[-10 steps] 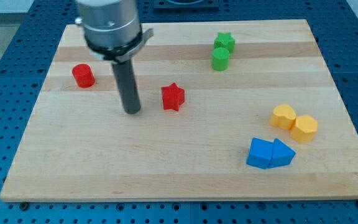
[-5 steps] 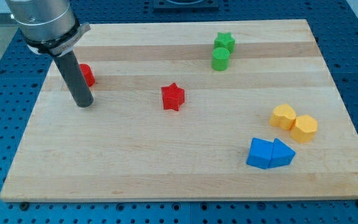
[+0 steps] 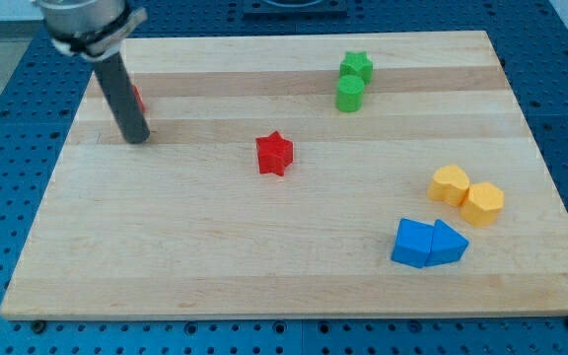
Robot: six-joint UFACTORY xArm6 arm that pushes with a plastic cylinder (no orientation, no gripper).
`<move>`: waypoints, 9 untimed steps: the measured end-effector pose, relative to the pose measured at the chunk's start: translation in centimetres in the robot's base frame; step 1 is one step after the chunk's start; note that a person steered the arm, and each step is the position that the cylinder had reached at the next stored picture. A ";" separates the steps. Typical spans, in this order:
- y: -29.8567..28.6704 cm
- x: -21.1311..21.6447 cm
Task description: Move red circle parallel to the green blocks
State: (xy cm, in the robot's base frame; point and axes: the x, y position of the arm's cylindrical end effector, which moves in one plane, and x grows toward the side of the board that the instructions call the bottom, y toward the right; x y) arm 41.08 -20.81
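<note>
Barely started: my tip (image 3: 136, 137) moving, touching, maybe, mostly hidden red circle (image 3: 137, 98); nowhere near green blocks (image 3: 352, 82) yet.

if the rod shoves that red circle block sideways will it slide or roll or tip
Probably slide: the red circle, mostly hidden behind my tip, looks like a squat cylinder standing on its flat end. The smooth wooden board should offer little grip, and an off-centre push may make it swerve.

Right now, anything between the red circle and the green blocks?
Nothing visible does. The red circle, mostly hidden behind my rod, sits at the view's upper left by my tip. The red star lies below the direct line to the green star and green cylinder.
</note>
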 end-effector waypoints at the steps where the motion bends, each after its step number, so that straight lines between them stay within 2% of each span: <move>1: -1.0 2.9; 2: -5.9 0.6; 3: -6.0 0.6; 4: -6.0 -3.6; 8: -3.5 -6.7; 9: -3.5 -9.2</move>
